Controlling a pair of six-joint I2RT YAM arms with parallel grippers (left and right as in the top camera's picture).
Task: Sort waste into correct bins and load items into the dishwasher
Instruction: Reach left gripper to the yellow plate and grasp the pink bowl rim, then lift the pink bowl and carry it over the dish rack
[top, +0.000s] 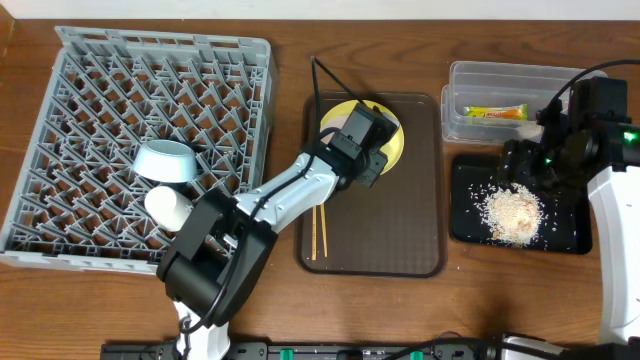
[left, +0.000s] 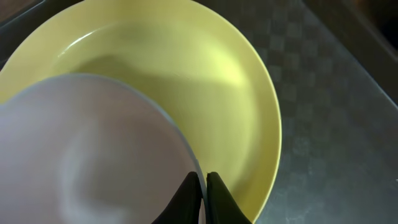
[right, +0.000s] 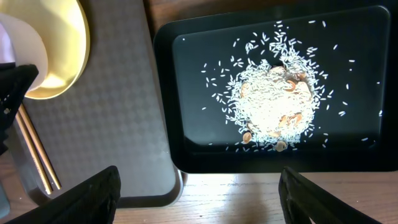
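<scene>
Left gripper (left: 203, 180) clamps the white bowl (left: 87, 155) by its rim, over the yellow plate (left: 211, 68), probably for lifting to the rack (top: 100, 100). Right gripper (right: 199, 177) hangs spread open above the black tray (right: 163, 93) right of the plate, rice (right: 270, 106) piled inside.
</scene>
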